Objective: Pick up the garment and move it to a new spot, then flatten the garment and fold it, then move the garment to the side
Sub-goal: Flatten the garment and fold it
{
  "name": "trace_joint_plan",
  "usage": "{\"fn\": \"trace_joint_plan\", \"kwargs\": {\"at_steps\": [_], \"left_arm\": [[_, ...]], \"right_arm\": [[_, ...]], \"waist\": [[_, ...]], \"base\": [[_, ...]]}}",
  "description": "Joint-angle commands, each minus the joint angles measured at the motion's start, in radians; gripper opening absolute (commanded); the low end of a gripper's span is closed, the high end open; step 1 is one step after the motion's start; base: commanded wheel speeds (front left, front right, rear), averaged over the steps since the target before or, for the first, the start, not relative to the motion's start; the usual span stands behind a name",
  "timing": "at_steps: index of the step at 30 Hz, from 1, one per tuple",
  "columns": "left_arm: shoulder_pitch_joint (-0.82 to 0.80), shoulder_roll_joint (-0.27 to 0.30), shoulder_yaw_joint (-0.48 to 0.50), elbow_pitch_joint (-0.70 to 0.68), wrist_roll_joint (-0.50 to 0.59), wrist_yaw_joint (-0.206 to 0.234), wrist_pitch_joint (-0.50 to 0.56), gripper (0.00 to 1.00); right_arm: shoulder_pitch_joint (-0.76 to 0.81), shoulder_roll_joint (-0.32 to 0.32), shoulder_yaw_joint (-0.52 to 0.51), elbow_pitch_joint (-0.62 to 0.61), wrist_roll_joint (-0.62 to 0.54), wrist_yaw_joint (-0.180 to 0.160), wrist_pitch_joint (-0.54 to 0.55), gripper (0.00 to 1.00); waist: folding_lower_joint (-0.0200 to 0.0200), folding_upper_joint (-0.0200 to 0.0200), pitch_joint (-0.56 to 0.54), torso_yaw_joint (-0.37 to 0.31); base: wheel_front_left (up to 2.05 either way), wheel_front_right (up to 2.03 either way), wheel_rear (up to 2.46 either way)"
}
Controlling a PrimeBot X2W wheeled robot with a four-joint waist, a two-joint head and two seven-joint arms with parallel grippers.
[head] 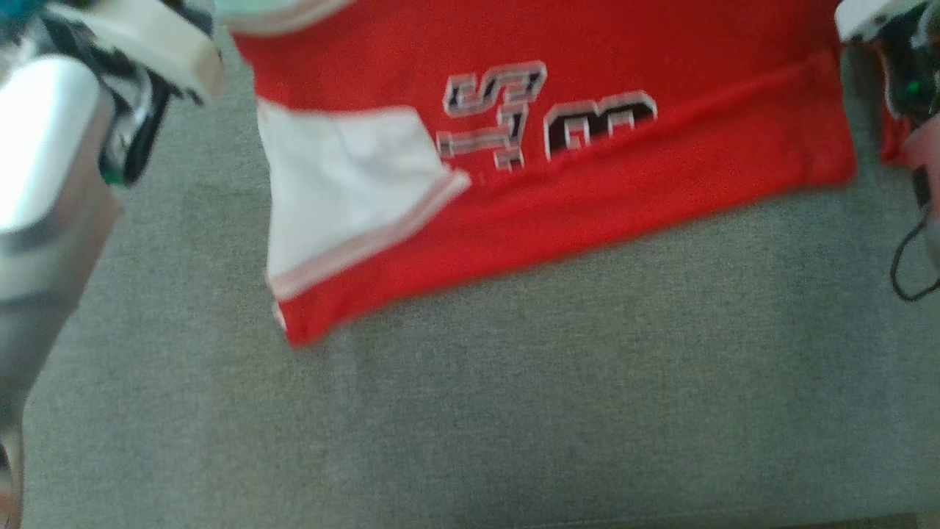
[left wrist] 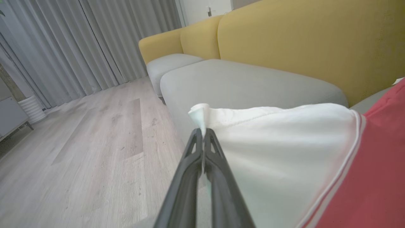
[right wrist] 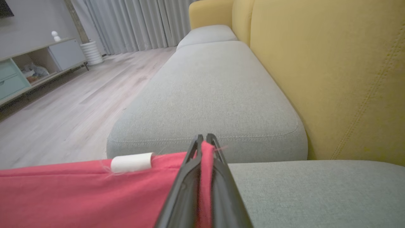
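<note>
One red garment with a white sleeve and blurred lettering showed over the grey sofa seat in the head view, its top cut off by the frame. Whether it lay flat or hung lifted was hard to tell. Two arms flanked it. The left arm stood along the left edge and the right arm was mostly cut off at the upper right, both blurred.

In the left wrist view, the left pincer was clamped on a corner of the white sleeve, fingers pointing toward the yellow backrest.

In the right wrist view, the right pincer was pinched tight on a fold of the garment's red edge, near one small white label.
</note>
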Motion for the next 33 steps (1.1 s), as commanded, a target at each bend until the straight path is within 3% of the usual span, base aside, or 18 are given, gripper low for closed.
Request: {"fn": "trace_joint_plan", "kwargs": {"at_steps": [1, 7, 16, 25, 33], "left_arm": [[-0.066, 0.033, 0.053, -0.003, 0.005, 0.002, -0.019, 0.00], [-0.092, -0.006, 0.063, 0.098, -0.014, -0.033, -0.088, 0.00], [-0.013, -0.010, 0.016, 0.124, -0.020, -0.087, -0.103, 0.00], [0.180, 0.064, -0.051, -0.073, -0.069, -0.113, 0.015, 0.00], [0.342, 0.163, -0.094, -0.326, -0.117, -0.072, 0.151, 0.00]], "right_arm": [[-0.038, 0.007, 0.004, -0.022, 0.012, -0.001, -0.018, 0.00], [-0.044, 0.015, 0.065, 0.009, 0.058, -0.001, -0.019, 0.00], [0.024, -0.043, 0.164, 0.006, 0.152, -0.001, -0.015, 0.00], [0.156, -0.143, 0.302, -0.030, 0.247, -0.001, 0.042, 0.00], [0.243, -0.229, 0.415, -0.054, 0.311, -0.001, 0.114, 0.00]], "waist": [[-0.0001, 0.0000, 0.003, -0.001], [-0.0001, 0.0000, -0.001, -0.001], [-0.0001, 0.0000, -0.044, 0.018], [-0.0001, 0.0000, -0.117, 0.042], [-0.0001, 0.0000, -0.159, 0.050]], "base": [[0.00, 0.00, 0.00], [0.00, 0.00, 0.00], [0.00, 0.00, 0.00], [0.00, 0.00, 0.00], [0.00, 0.00, 0.00]]}}
